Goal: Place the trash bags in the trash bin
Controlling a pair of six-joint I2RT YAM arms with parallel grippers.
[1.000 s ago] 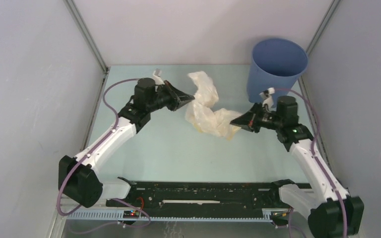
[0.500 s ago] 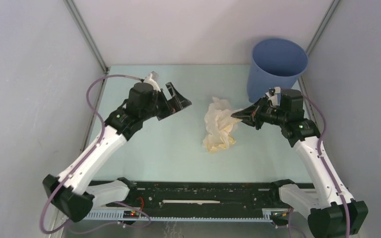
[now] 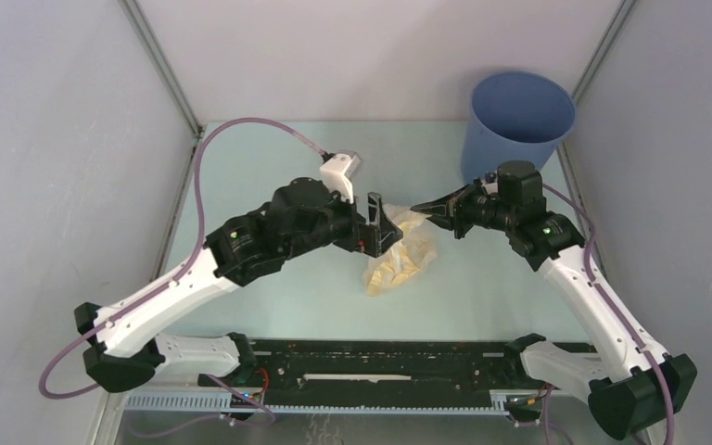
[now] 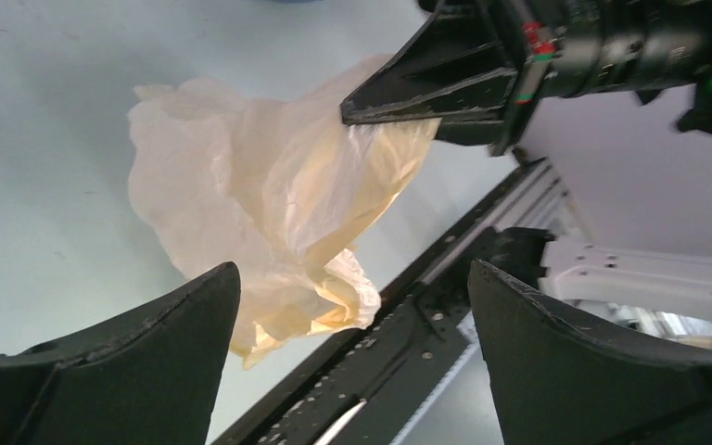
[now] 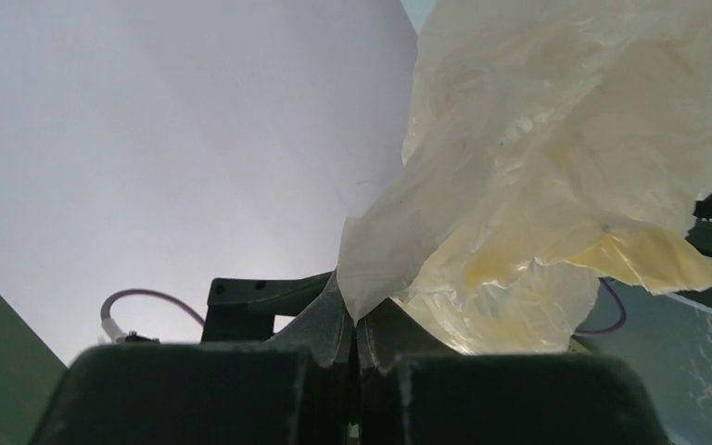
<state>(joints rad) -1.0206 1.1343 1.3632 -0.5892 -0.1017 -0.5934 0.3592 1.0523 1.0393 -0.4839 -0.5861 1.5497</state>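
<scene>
Since a moment before, we had swung our left fingers (image 4: 120,362), wide apart and empty, up beside the trash bag (image 3: 397,264), which hung pinched in our right fingers (image 3: 432,206) over the worktop (image 3: 491,278), just short of the trash bin (image 3: 519,116), probably to gather it.

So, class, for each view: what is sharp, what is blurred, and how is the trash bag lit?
Top external: even light, all fairly sharp. Left wrist: trash bag glows translucent; left gripper dark, soft-edged. Right wrist: right gripper blurred, bag crisp.
</scene>
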